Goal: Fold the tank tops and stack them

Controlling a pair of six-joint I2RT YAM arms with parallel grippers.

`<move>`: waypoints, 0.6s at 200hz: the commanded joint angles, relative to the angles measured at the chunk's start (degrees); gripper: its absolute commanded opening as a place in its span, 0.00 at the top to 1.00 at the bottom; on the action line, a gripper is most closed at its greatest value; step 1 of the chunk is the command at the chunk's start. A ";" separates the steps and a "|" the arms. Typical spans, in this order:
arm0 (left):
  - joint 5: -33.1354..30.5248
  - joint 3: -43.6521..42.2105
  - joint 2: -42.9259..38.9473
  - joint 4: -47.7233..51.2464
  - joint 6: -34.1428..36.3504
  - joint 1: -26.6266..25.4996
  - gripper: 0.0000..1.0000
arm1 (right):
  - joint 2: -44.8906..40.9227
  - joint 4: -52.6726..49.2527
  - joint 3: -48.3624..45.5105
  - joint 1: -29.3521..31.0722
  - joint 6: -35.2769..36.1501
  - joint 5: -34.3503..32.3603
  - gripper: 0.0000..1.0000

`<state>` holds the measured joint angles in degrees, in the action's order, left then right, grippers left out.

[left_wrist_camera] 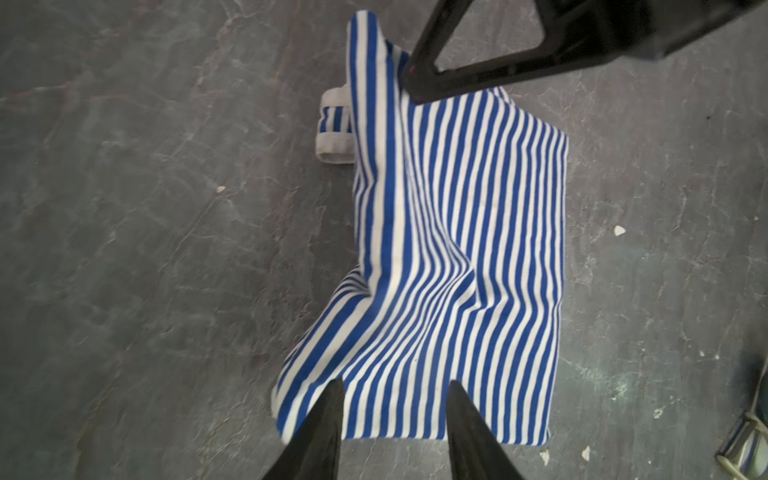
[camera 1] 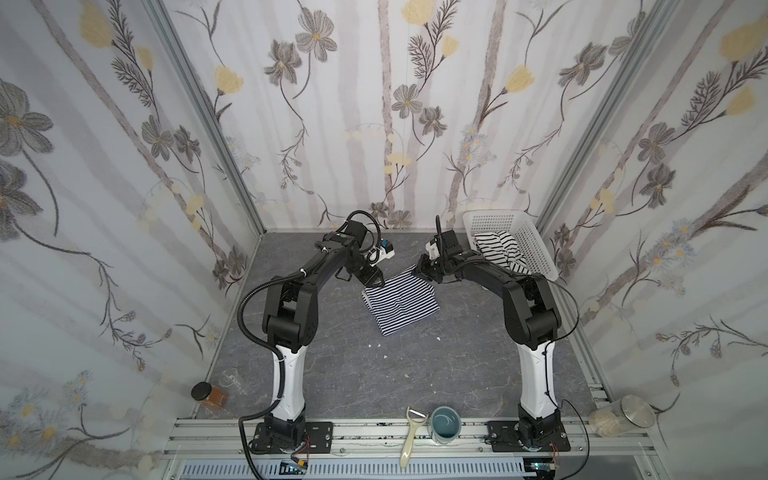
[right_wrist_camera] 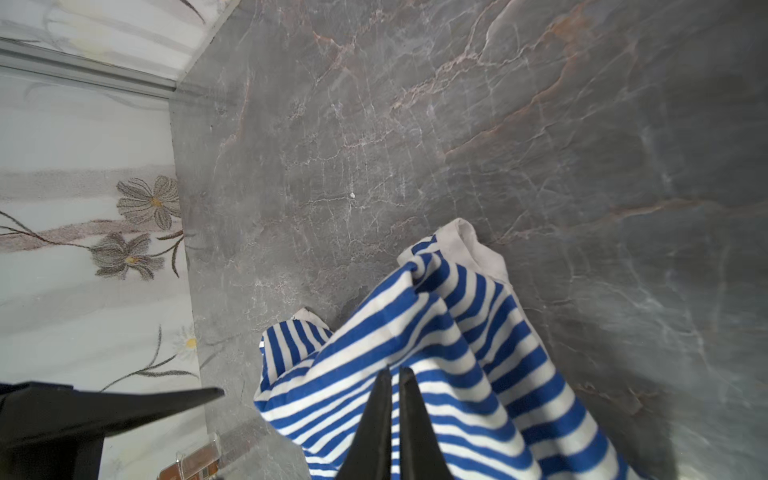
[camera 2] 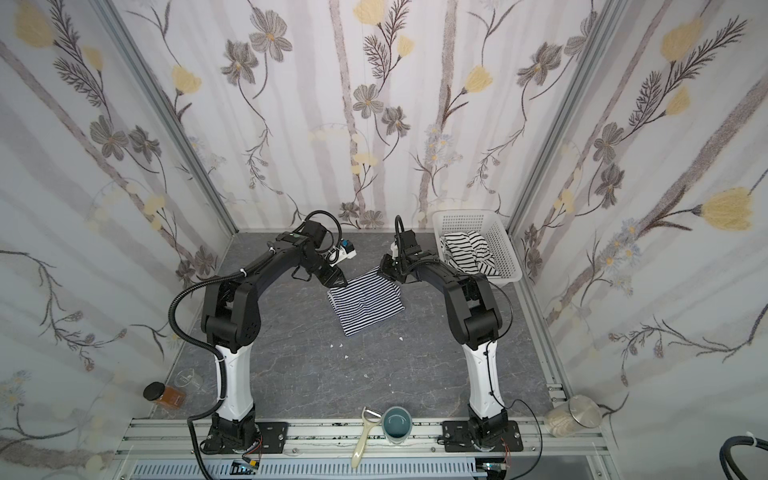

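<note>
Pincers meet over the navy-striped tank top (camera 1: 399,305) (camera 2: 365,305), which lies roughly folded at the middle of the grey marbled table (camera 1: 374,374), towards its far half. My right pincer (camera 1: 415,272) (right_wrist_camera: 395,370) is clenched on the top's far right corner; in the right wrist view the cloth (right_wrist_camera: 415,374) bunches and rises to my closed fingers. My left pincer (camera 1: 376,283) (left_wrist_camera: 395,384) hovers released above the far left corner, fingers apart, with stripes (left_wrist_camera: 457,249) showing between them. A white-edged strap (left_wrist_camera: 334,129) pokes out from under the fold on the far side. The black-striped tank top (camera 1: 498,247) (camera 2: 467,249) sits crumpled in the white basket (camera 1: 536,245) (camera 2: 503,245) at the far right, well apart from the first; in both top views my right forearm crosses in front of the basket's near left corner and hides part of it. Small white scraps (camera 1: 378,345) dot the table just nearer than the folded top. Along the near edge, clear of both arms: an amber jar (camera 1: 210,395) lying at the left, a peeler (camera 1: 411,436) touching a teal mug (camera 1: 445,424) in the middle, and a glass jar (camera 1: 623,415) lying at the right.
</note>
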<state>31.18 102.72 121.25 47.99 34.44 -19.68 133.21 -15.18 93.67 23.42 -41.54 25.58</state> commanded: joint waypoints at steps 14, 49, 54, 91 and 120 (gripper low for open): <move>1.43 0.12 3.54 -3.00 -1.37 -0.70 0.60 | 2.74 1.99 1.77 0.40 -1.44 -0.16 0.93; -3.56 -2.40 5.28 -7.02 -3.29 -0.27 0.60 | 5.51 2.22 2.87 -0.33 -2.31 -1.14 0.92; -4.74 -2.84 5.31 -7.40 -3.49 -0.26 0.60 | 5.85 2.17 2.97 -0.54 -2.52 -1.34 0.92; -12.06 -9.33 3.32 -9.63 -3.93 0.41 0.62 | 6.93 0.83 3.01 -1.30 -2.78 -3.71 0.91; -19.65 -16.42 0.95 -12.75 -4.29 0.57 0.66 | 6.80 -1.26 3.01 -1.37 -1.68 -5.65 0.91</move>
<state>21.56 90.59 123.63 36.64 31.05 -19.29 139.90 -15.20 96.14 22.06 -44.01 23.33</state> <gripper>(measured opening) 0.355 0.091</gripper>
